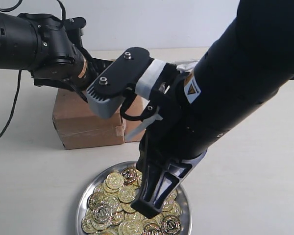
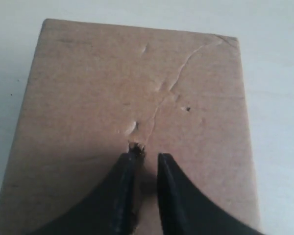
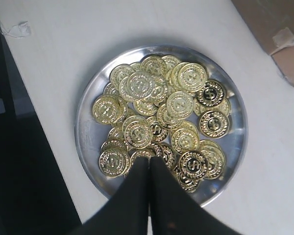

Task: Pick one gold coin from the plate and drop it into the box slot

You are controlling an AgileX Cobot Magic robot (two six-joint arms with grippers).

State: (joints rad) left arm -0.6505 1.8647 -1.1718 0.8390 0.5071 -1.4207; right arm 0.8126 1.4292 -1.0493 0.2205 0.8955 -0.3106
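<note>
Right gripper (image 3: pixel 148 161) pointed steeply down over the plate (image 3: pixel 85 142), fingers pressed together, nothing seen between them, plate heaped with gold coins (image 3: pixel 179 105), left gripper (image 2: pixel 147 159) held low over the box (image 2: pixel 88 98), fingers narrowly parted, tips beside the box slot (image 2: pixel 136 146).

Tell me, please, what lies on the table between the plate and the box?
Nothing. The right wrist view shows only a bare strip of white table between the plate and the box.
</note>
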